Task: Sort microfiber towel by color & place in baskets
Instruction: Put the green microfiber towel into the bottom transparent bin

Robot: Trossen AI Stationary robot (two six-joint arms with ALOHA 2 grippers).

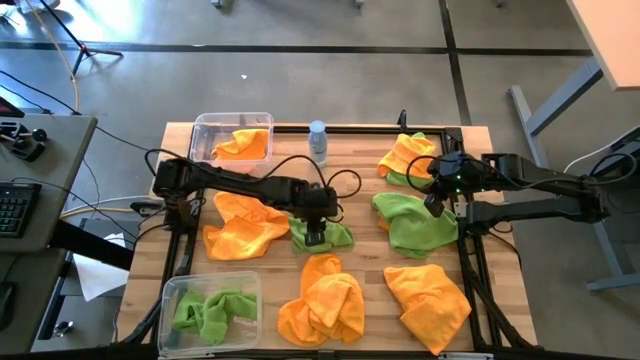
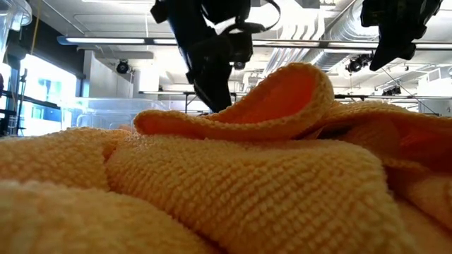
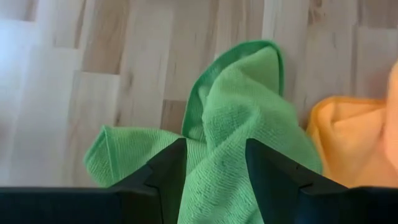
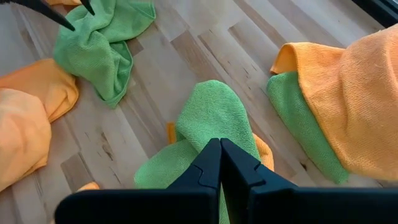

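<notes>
In the high view my left gripper (image 1: 315,237) is coming down over a lime green towel (image 1: 322,236) at the table's middle. It is open, and the left wrist view shows a raised fold of that towel (image 3: 239,106) between the fingers. My right gripper (image 1: 436,205) is shut and empty, raised over the far right edge of another green towel (image 1: 415,222). That towel (image 4: 214,115) lies spread on the table over a bit of orange. A clear basket (image 1: 205,125) at the far left holds an orange towel. A second basket (image 1: 172,290) at the near left holds a green towel. My left gripper comes down from above with its open fingers (image 3: 165,171) above a raised fold (image 3: 214,162) of the green towel. The fold shows through the gap between them. The towel lies on the table, several layers bunched, beside an orange towel (image 3: 348,137).
Loose orange towels lie left of the middle (image 1: 245,225), near the middle (image 1: 322,302) and at the near right (image 1: 428,298). An orange towel lies over a green one at the far right (image 1: 408,157). A small water bottle (image 1: 318,140) stands at the far edge. A black frame rims the table.
</notes>
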